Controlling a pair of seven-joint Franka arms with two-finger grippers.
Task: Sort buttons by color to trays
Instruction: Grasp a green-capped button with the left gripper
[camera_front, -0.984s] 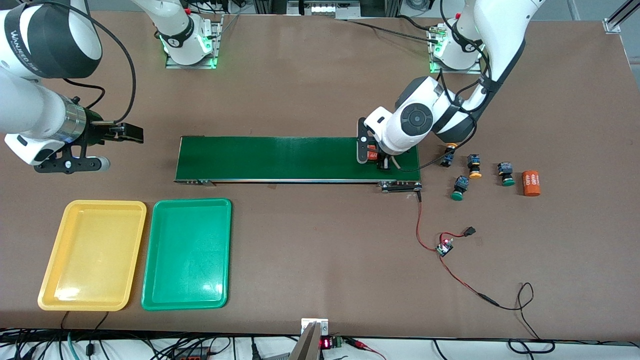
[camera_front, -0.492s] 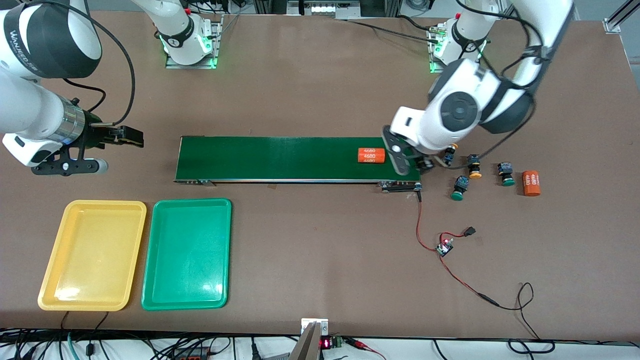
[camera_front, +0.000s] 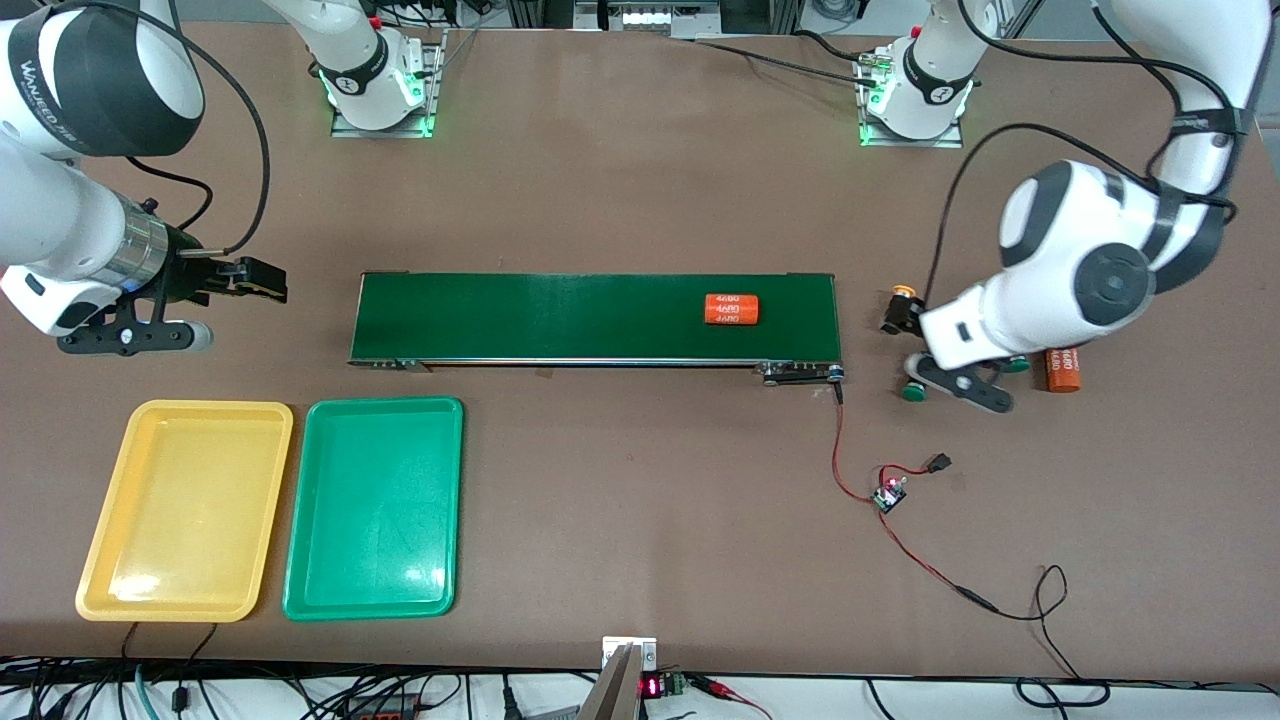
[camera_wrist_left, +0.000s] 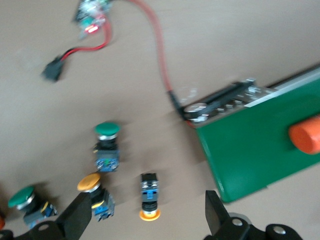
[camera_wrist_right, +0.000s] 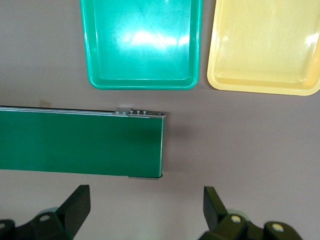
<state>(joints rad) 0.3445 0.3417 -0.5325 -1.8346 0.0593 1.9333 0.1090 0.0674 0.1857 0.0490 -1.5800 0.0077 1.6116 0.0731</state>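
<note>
Spread wide and empty on both grippers. Left gripper (camera_wrist_left: 145, 220) hanging well above the buttons (camera_wrist_left: 150, 194) beside the conveyor belt (camera_front: 596, 317) at the left arm's end, wrist bent downward. Right gripper (camera_wrist_right: 145, 212) waiting over bare table off the belt's end. Round glossy caps, two green, two yellow-orange, on boxy black-and-blue bodies. Smooth shallow trays, yellow tray (camera_front: 184, 510) and green tray (camera_front: 374, 507), slightly apart, empty.
</note>
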